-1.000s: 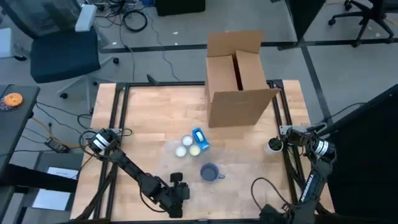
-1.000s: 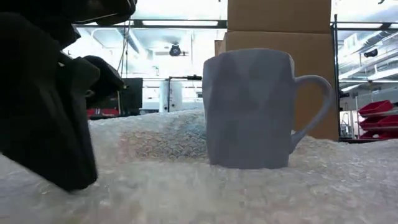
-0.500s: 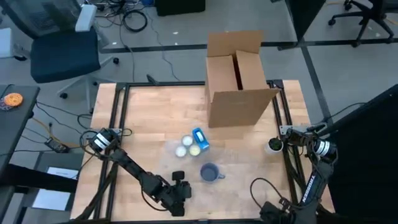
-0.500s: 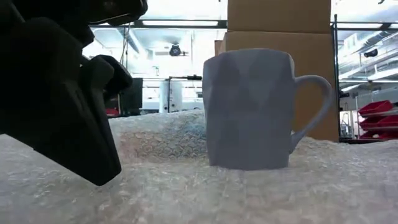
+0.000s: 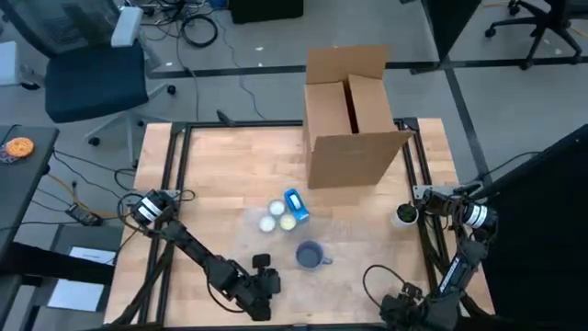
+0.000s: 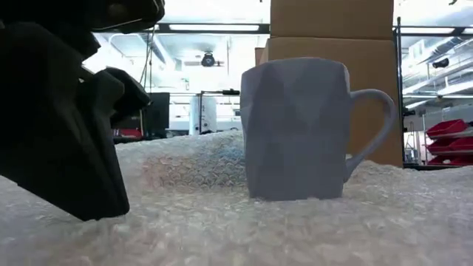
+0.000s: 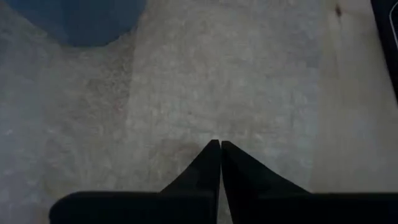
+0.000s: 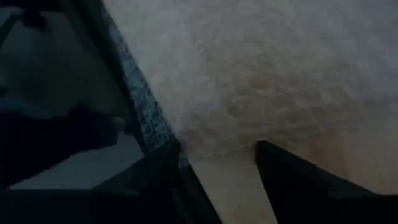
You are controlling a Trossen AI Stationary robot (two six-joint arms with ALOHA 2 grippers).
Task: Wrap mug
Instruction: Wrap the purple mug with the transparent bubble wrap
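A blue mug (image 5: 310, 255) (image 6: 295, 129) stands upright on a sheet of bubble wrap (image 6: 222, 229) near the table's front edge, its handle (image 6: 373, 125) toward the table's right. My left gripper (image 5: 262, 278) (image 7: 219, 145) is shut, just left of the mug and low over the wrap (image 7: 224, 74). The mug's base (image 7: 81, 18) shows beyond its fingers. My right gripper (image 8: 221, 163) stands open at the front right, over the wrap's edge (image 8: 205, 146) and bare wood, with nothing between its fingers. My left gripper points its shut fingertips (image 7: 211, 155) down at the bubble wrap, left of the mug. In the low view its lower end (image 6: 92, 210) seems to rest on the sheet. Whether it touches the wrap or has a layer between the fingers, I cannot tell.
An open cardboard box (image 5: 351, 119) stands at the back of the table. Small white round items (image 5: 270, 217) and a blue-and-white packet (image 5: 295, 204) lie behind the mug. A small pot (image 5: 404, 215) sits at the right edge, by the metal frame (image 5: 418, 248).
In the low view my left gripper has swung a little toward the mug and then part of the way back, staying low over the wrap. The mug has kept its place.
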